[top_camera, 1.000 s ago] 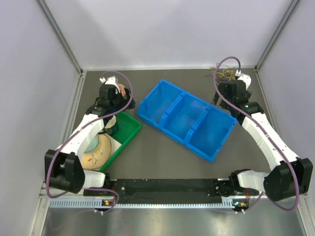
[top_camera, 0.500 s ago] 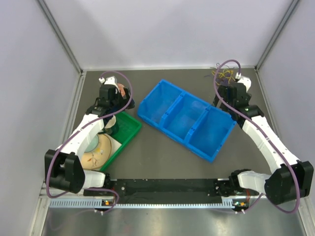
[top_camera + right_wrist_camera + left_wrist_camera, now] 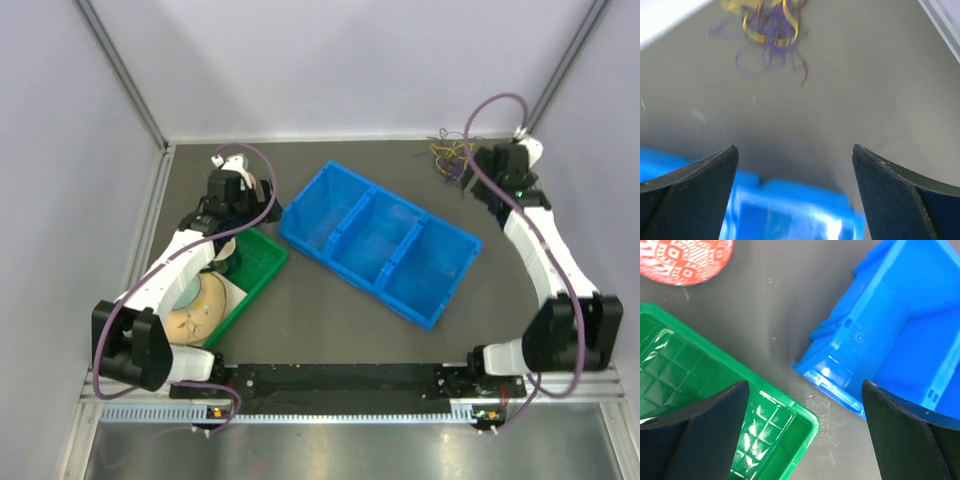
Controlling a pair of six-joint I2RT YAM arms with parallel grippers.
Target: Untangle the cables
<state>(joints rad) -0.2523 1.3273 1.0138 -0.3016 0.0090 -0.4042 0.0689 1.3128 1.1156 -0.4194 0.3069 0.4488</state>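
Untangling yet to begin: a loose knot of thin yellow and purple cables (image 3: 452, 152) lies on the dark worktop (image 3: 300, 350) in its far right corner. It sits close to the back wall, beyond the far end of a blue three-compartment bin (image 3: 398, 300) and clear of it. The right arm is stretched out toward that corner. Its wrist camera shows the right pincer (image 3: 795, 150) spread wide and gripping nothing, with the tangle ahead of the fingertips and not touching them, though that view is blurred. The wide jaws aimed at the clump suggest an approach to take hold of a strand. Across the worktop, well away from the cables, the left pincer (image 3: 805, 385) hangs over the gap between a green tray (image 3: 255, 290) and the bin's near corner, likewise released and empty. It appears parked there out of the way. A red patterned disc (image 3: 685, 260), too partial to identify, lies on the worktop just beyond the tray. The wires form one clump, so pulling them apart will probably need a second grip. That would likely bring the left arm across, and limp strands this fine could slip from the fingers.
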